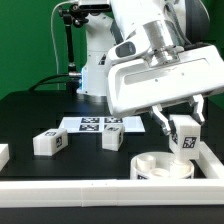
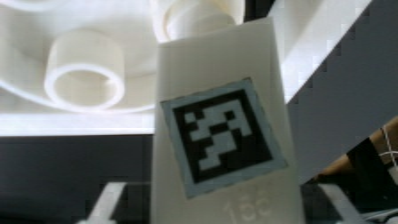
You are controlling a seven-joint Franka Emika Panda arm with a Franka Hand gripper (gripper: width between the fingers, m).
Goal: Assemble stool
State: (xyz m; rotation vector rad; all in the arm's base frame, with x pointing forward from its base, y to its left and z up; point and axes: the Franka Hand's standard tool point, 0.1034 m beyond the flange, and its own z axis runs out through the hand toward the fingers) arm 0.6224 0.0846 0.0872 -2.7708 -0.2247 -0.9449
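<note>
My gripper (image 1: 181,126) is shut on a white oblong stool leg (image 1: 184,137), which stands upright with its tag facing out. Its lower end is in a socket of the round white seat (image 1: 160,168) in the near corner at the exterior view's right. In the wrist view the leg (image 2: 217,120) fills the middle between my fingers (image 2: 111,200), with the gripper (image 2: 222,206) around its near end. Beyond it lies the seat (image 2: 54,110) with its round sockets. Two more legs (image 1: 48,142) (image 1: 113,138) lie on the black table.
The marker board (image 1: 98,124) lies flat behind the loose legs. A white wall (image 1: 90,190) runs along the table's front edge and up the exterior view's right side. A white part (image 1: 3,155) shows at the left edge. A black stand (image 1: 68,40) rises at the back.
</note>
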